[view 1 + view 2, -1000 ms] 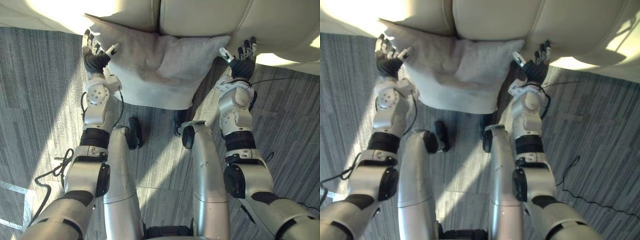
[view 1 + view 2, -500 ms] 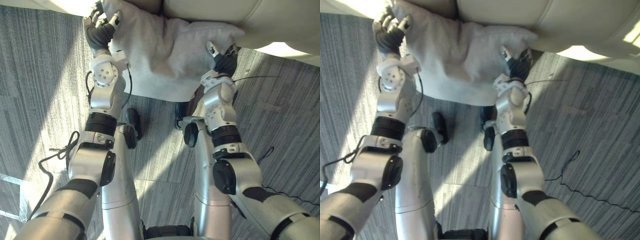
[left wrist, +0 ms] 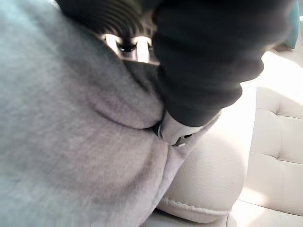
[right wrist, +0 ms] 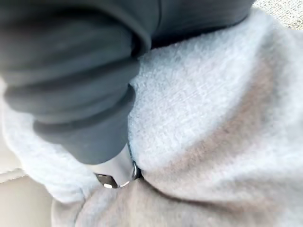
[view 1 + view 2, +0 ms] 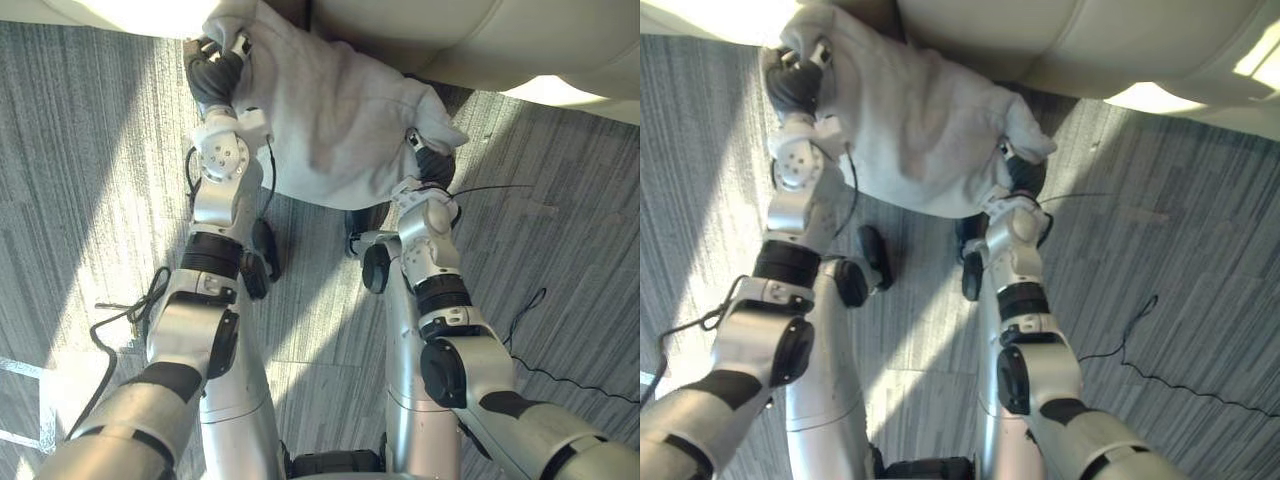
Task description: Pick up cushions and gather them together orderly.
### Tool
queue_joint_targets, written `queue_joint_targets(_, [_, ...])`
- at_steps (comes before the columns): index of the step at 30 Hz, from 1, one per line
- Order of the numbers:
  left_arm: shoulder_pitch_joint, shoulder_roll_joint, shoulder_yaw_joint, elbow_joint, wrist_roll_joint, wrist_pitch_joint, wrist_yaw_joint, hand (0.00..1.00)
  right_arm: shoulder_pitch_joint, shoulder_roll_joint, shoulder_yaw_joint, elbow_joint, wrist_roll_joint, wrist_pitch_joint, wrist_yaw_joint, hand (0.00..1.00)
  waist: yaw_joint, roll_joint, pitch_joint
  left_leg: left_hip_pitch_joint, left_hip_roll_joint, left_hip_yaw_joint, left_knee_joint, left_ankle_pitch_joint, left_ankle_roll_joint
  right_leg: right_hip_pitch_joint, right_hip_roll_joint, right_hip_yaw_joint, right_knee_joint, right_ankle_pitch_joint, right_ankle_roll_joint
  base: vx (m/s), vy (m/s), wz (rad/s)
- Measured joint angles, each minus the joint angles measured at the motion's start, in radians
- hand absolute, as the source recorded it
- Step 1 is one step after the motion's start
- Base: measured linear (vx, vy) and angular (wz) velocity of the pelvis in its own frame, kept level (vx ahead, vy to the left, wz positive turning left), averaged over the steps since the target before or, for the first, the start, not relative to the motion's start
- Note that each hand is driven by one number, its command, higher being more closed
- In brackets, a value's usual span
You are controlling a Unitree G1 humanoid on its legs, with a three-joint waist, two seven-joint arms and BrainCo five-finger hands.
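Cushion (image 5: 330, 120): one, pale grey, soft cloth, held up btwn both hands just in front of the sofa (image 5: 420, 35). Its top corner was against the sofa's front edge, the rest sagging down on a slant over the floor (image 5: 90, 180). Cloth was bunched at both held corners, smoother across the middle.

L hand (image 5: 215, 72) was at the cushion's top corner on the robot's left, high up by the sofa's front edge. Fingers were curled in, thumb on the near face, w/ the corner cloth gathered in the grasp and puffing out above it. L wrist view: a silver tip dug into a deep fold of the grey cloth, cream sofa padding w/ a seam right behind.

R hand (image 5: 432, 165) was lower, at the opposite corner on the robot's right, w/ the cushion's whole width btwn it and the L hand. Thumb lay up along the cloth, pinching it. The corner flopped over the rest of the hand, so those fingers were hidden. R wrist view: a silver tip pressed into a crease, cloth wrapped round it.

Sofa: cream, padded, seamed, across the far side, partly sunlit. Floor: grey striped carpet, sun patch on the robot's left.
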Motion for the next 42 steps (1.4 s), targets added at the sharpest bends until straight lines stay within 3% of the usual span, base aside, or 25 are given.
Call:
queue_joint_targets(4, [0.045, -0.038, 0.0, -0.062, -0.001, -0.018, 0.0, 1.0, 0.026, 0.0, 0.023, -0.075, 0.0, 0.002, -0.031, 1.0, 0.003, -0.001, 0.0, 0.016, 0.0, -0.001, -0.009, 0.0, 0.0, 0.017, 0.0, -0.003, -0.01, 0.002, -0.002, 0.0, 0.005, -0.01])
queue_joint_targets(8, [0.138, -0.09, -0.006, -0.131, -0.003, -0.019, 0.002, 1.0, 0.109, 0.005, 0.078, -0.159, -0.001, 0.005, -0.073, 1.0, 0.002, -0.001, 0.0, 0.135, 0.003, 0.002, -0.089, 0.011, 0.001, 0.144, 0.002, -0.018, -0.099, 0.019, -0.012, 0.0, 0.014, -0.04])
queue_joint_targets(13, [0.355, -0.166, -0.084, -0.278, -0.006, -0.052, 0.006, 1.0, 0.349, 0.007, 0.154, -0.406, -0.045, -0.012, -0.098, 1.0, 0.006, -0.004, -0.011, 0.491, 0.001, 0.025, -0.304, 0.038, -0.004, 0.5, 0.015, -0.024, -0.314, 0.054, -0.017, 0.02, -0.003, -0.01])
queue_joint_targets(15, [0.448, -0.208, -0.129, -0.369, -0.008, -0.086, 0.005, 1.0, 0.461, 0.0, 0.176, -0.518, -0.08, -0.039, -0.098, 1.0, 0.006, -0.007, -0.064, 0.639, -0.006, 0.039, -0.408, 0.053, -0.003, 0.646, 0.016, -0.025, -0.418, 0.066, -0.003, 0.07, 0.01, -0.01])
queue_joint_targets(18, [0.522, -0.231, -0.169, -0.432, -0.022, -0.118, 0.002, 1.0, 0.571, -0.005, 0.213, -0.606, -0.093, -0.056, -0.095, 1.0, 0.007, -0.016, -0.128, 0.775, -0.01, 0.058, -0.495, 0.06, 0.0, 0.78, 0.019, -0.023, -0.51, 0.072, 0.01, 0.13, 0.029, -0.04])
queue_joint_targets(20, [0.575, -0.238, -0.18, -0.469, -0.033, -0.136, -0.003, 1.0, 0.633, -0.005, 0.24, -0.646, -0.118, -0.062, -0.086, 1.0, 0.012, -0.018, -0.131, 0.875, -0.007, 0.07, -0.527, 0.053, 0.004, 0.876, 0.023, -0.02, -0.538, 0.075, 0.011, 0.16, 0.059, -0.15])
queue_joint_targets(22, [0.636, -0.24, -0.184, -0.527, -0.037, -0.143, -0.005, 1.0, 0.682, -0.014, 0.276, -0.689, -0.119, -0.064, -0.077, 1.0, 0.017, -0.017, -0.146, 0.936, 0.001, 0.088, -0.531, 0.043, 0.007, 0.912, 0.017, -0.035, -0.523, 0.102, 0.037, 0.12, 0.073, -0.35])
queue_joint_targets(24, [0.705, -0.243, -0.194, -0.558, -0.06, -0.151, -0.011, 1.0, 0.739, -0.016, 0.306, -0.701, -0.153, -0.063, -0.065, 1.0, 0.041, -0.017, -0.16, 1.043, 0.021, 0.131, -0.554, 0.015, 0.009, 0.985, 0.016, -0.053, -0.529, 0.108, 0.047, 0.07, 0.061, -0.49])
queue_joint_targets(26, [0.753, -0.243, -0.198, -0.569, -0.069, -0.151, -0.016, 1.0, 0.774, -0.015, 0.321, -0.7, -0.158, -0.059, -0.055, 1.0, 0.047, -0.015, -0.187, 1.093, 0.035, 0.155, -0.581, 0.002, 0.012, 1.022, 0.014, -0.082, -0.568, 0.106, 0.048, 0.05, 0.032, -0.51])
queue_joint_targets(27, [0.806, -0.238, -0.2, -0.57, -0.069, -0.154, -0.021, 1.0, 0.808, -0.012, 0.332, -0.692, -0.159, -0.051, -0.037, 1.0, 0.059, -0.019, -0.22, 1.162, 0.04, 0.195, -0.644, -0.006, 0.02, 1.068, -0.01, -0.139, -0.633, 0.088, 0.06, 0.07, 0.024, -0.67])
queue_joint_targets(30, [0.872, -0.189, -0.236, -0.565, -0.07, -0.157, -0.029, 1.0, 0.839, -0.043, 0.356, -0.65, -0.16, -0.05, -0.003, 1.0, 0.049, -0.016, -0.263, 1.253, 0.024, 0.219, -0.743, -0.001, 0.021, 1.124, -0.033, -0.172, -0.761, 0.129, 0.03, 0.12, 0.036, -0.57])
queue_joint_targets(31, [0.895, -0.153, -0.267, -0.545, -0.071, -0.154, -0.05, 1.0, 0.84, -0.089, 0.355, -0.587, -0.163, -0.045, 0.012, 1.0, 0.044, -0.009, -0.277, 1.31, 0.016, 0.21, -0.818, 0.021, 0.005, 1.176, -0.016, -0.187, -0.859, 0.191, -0.002, 0.14, 0.039, -0.34])
queue_joint_targets(33, [0.895, -0.134, -0.297, -0.519, -0.072, -0.142, -0.07, 1.0, 0.841, -0.127, 0.346, -0.548, -0.168, -0.034, 0.029, 1.0, 0.037, -0.007, -0.286, 1.348, -0.005, 0.186, -0.901, 0.067, -0.028, 1.208, -0.005, -0.19, -0.894, 0.219, -0.044, 0.25, -0.023, -0.18])
queue_joint_targets(36, [0.902, -0.134, -0.335, -0.452, -0.083, -0.113, -0.104, 1.0, 0.866, -0.148, 0.301, -0.521, -0.185, -0.015, 0.047, 1.0, -0.003, 0.01, -0.298, 1.439, -0.028, 0.146, -1.055, 0.13, -0.055, 1.212, 0.003, -0.143, -0.846, 0.177, -0.065, 0.27, -0.05, 0.07])
queue_joint_targets(38, [0.925, -0.133, -0.356, -0.429, -0.092, -0.094, -0.126, 1.0, 0.91, -0.166, 0.283, -0.524, -0.186, -0.016, 0.055, 1.0, -0.012, 0.023, -0.312, 1.447, -0.019, 0.115, -1.043, 0.13, -0.057, 1.239, 0.008, -0.153, -0.838, 0.13, -0.057, 0.25, -0.076, 0.26])
queue_joint_targets(40, [0.951, -0.142, -0.375, -0.412, -0.094, -0.078, -0.148, 1.0, 0.956, -0.167, 0.258, -0.527, -0.185, -0.015, 0.06, 1.0, -0.023, 0.032, -0.317, 1.415, 0.002, 0.079, -0.91, 0.126, -0.064, 1.304, 0.012, -0.191, -0.871, 0.102, -0.055, 0.24, -0.106, 0.54])
queue_joint_targets(41, [0.976, -0.151, -0.383, -0.412, -0.1, -0.066, -0.155, 1.0, 0.995, -0.165, 0.257, -0.553, -0.185, -0.01, 0.061, 1.0, -0.023, 0.038, -0.32, 1.359, 0.036, 0.079, -0.749, 0.14, -0.072, 1.359, 0.025, -0.217, -0.901, 0.101, -0.06, 0.2, -0.077, 0.49])
queue_joint_targets(42, [1.002, -0.164, -0.38, -0.415, -0.101, -0.062, -0.159, 1.0, 1.042, -0.16, 0.258, -0.614, -0.184, -0.004, 0.061, 1.0, -0.005, 0.042, -0.323, 1.296, 0.083, 0.103, -0.566, 0.173, -0.05, 1.418, 0.036, -0.232, -0.916, 0.09, -0.079, 0.18, -0.046, 0.34])
